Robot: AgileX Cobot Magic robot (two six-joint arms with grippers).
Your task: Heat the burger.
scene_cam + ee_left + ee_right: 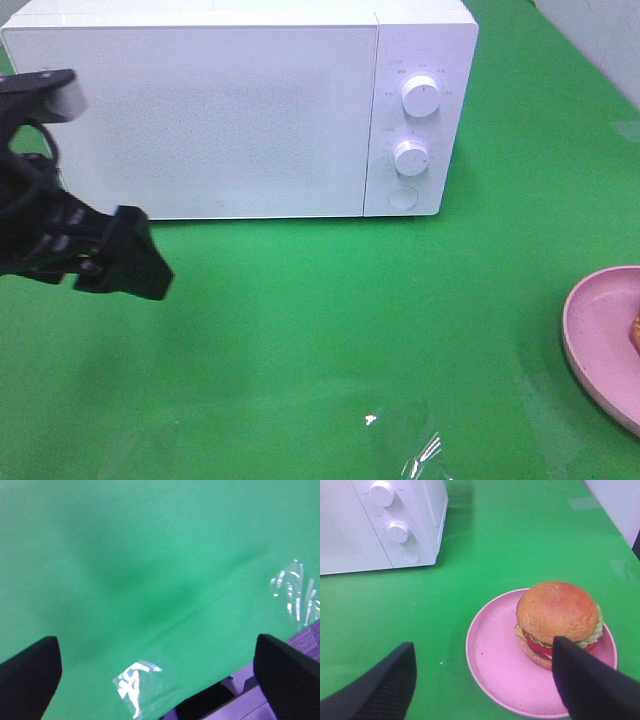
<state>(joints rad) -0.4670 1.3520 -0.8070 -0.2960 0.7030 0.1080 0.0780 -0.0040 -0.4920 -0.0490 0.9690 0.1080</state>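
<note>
The right gripper (482, 680) has its jaws wide apart, just over the burger (556, 621) on the pink plate (495, 665). The burger looks soft and squishy, so hold its sides gently. The left gripper (157, 672) is wide too. The microwave (200, 120) stays closed behind.

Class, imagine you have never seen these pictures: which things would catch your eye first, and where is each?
The white microwave stands at the back of the green table, door shut. The burger sits on the pink plate at the table's right edge, off-centre. The left gripper hangs open at the left.

Probably lab, green tabletop (330, 320), microwave (230, 110)
</note>
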